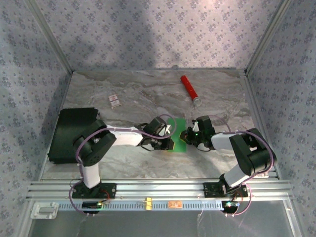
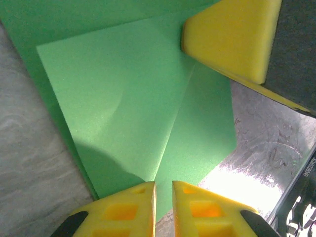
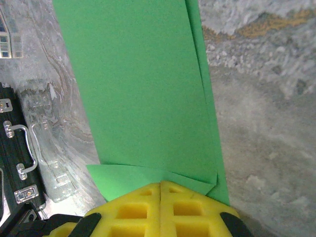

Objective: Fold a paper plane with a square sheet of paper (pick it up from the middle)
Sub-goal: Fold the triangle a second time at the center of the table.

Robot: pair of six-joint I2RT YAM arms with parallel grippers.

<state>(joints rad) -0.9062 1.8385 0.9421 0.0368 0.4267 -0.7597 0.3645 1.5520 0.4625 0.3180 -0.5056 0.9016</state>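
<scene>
While crowding in from both sides at mid-table, hunched low over the square sheet of paper (image 1: 177, 134), bright green and flat on the marble table (image 1: 123, 94) between the two wrists. Creased, not plain (layers folded over, with a crease running down to a point, by the left wrist view). Left gripper (image 2: 164, 190) right at that point, yellow fingers parted by a narrow slit, with green visible through it and no clear pinch. Right gripper (image 3: 161, 186) at the opposite edge, fingers pressed tight together, no gap, tips against a small folded corner; cannot tell about any paper between them. Red cylinder (image 1: 189, 89) well apart toward the back, black flat box (image 1: 74, 133) off to the left.
</scene>
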